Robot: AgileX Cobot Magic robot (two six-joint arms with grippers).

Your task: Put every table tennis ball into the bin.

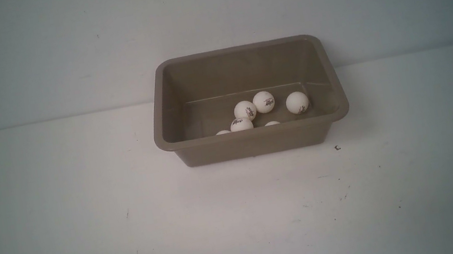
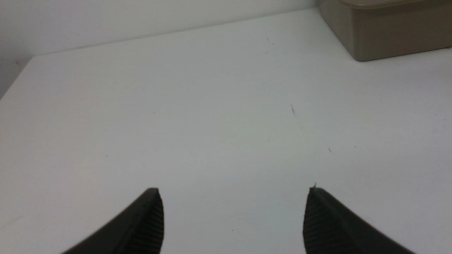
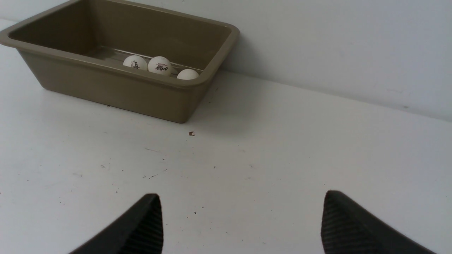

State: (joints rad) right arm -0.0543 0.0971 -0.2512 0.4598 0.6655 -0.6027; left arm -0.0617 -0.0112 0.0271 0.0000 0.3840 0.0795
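The taupe-brown bin stands against the back wall in the middle of the white table. Several white table tennis balls lie on its floor, most of them toward the near wall, one a little to the right. In the right wrist view three balls show over the bin's rim. My left gripper is open over bare table, with a corner of the bin far off. My right gripper is open too, nothing between its fingers. Only the tips of my grippers show in the front view, at its edges.
The white table carries small dark specks, including a tiny curled mark just in front of the bin's right corner. A pale wall rises directly behind the bin. No balls lie on the table in any view.
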